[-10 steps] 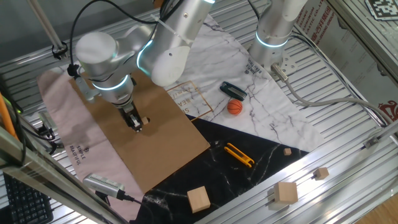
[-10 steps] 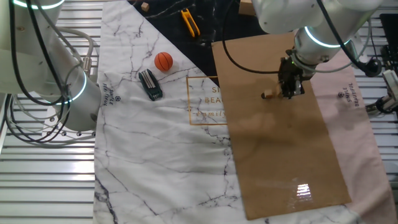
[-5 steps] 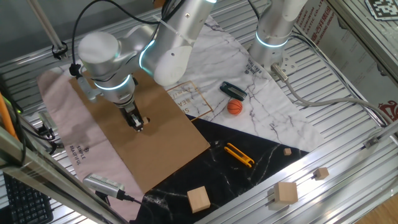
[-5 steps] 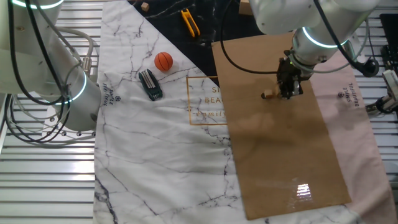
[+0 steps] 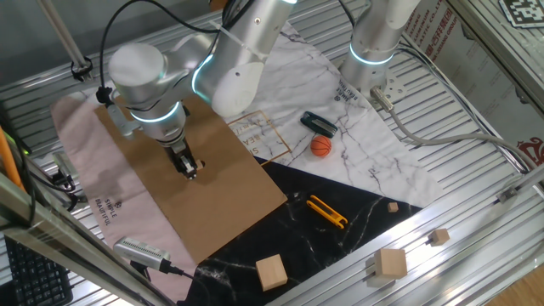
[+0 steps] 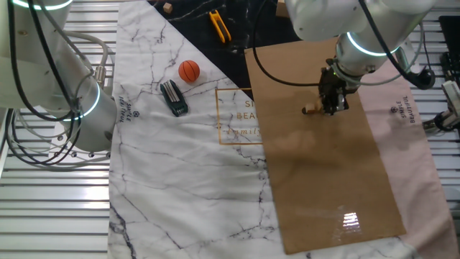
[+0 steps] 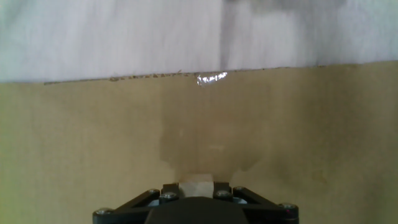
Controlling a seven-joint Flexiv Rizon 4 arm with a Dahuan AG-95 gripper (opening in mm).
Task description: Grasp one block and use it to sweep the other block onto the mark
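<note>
We see the gripper (image 6: 331,108) low over the brown cardboard (image 6: 323,180) with its fingers clenched on one block (image 7: 196,185), while the other block (image 6: 309,110) lies on the cardboard just beside the fingertips, and the mark cannot be made out.

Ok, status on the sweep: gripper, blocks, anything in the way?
Gripper down on the cardboard, shut on one block. Other block lies just beside it. Mark not visible. Nothing in the way.

Ribbed metal table (image 5: 476,110); white marble-print cloth (image 6: 180,187) (black corner), pink sheet (image 5: 81,183) beside.
</note>
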